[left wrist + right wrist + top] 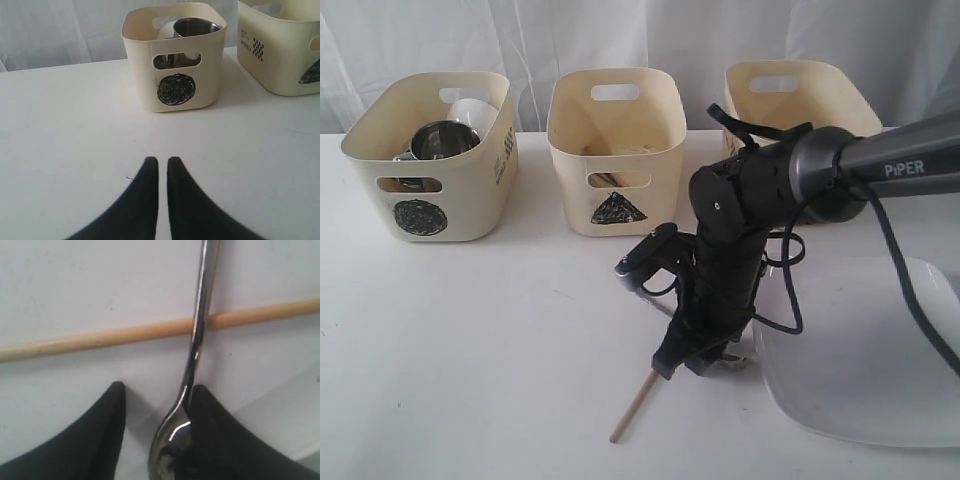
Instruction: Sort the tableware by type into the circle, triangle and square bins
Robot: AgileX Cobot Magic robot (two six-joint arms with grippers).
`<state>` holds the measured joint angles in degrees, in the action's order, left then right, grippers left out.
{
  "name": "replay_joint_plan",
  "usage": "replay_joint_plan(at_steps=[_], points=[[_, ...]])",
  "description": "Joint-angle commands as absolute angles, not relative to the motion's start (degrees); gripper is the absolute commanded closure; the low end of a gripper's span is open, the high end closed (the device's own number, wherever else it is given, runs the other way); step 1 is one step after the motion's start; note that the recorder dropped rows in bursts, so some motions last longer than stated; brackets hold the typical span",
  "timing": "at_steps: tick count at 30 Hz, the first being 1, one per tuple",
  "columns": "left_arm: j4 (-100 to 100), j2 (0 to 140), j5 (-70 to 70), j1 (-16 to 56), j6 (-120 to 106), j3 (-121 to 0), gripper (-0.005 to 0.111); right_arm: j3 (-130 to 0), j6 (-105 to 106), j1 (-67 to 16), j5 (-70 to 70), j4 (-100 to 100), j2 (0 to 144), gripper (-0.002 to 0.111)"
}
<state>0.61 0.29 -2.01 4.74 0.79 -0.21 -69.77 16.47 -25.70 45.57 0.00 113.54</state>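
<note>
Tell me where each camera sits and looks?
Exterior: off the arms, facing three bins; right arm shows.
Left wrist: on left arm, facing the circle bin; shut left gripper shows.
Right wrist: on right arm, looking down at spoon and chopstick; open right gripper shows.
Shared: exterior and left wrist both see the circle bin.

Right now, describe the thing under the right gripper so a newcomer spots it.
Start at the large white plate, front right; the right gripper hangs beside its edge. Between its open jaws lies the steel spoon: shiny metal, crossing over the matte wooden chopstick.
</note>
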Motion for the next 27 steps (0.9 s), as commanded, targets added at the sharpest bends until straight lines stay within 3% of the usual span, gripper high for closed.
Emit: replay_joint_plan(at_steps=[1,4,27], points=[[1.2,0.0,-1.7,4.8,1.1,0.0,0.093,-69.6,17.8,-25.7,46.1,0.0,114.4,0.087],[1.2,0.0,-1.7,4.8,1.1,0.0,0.093,-69.6,17.9,-25.7,46.5,0.0,114.3,0.108],[1.2,0.0,-1.7,4.8,1.1,0.0,0.093,-67.5,17.3,-25.7,45.6,5.5,97.8,0.108]])
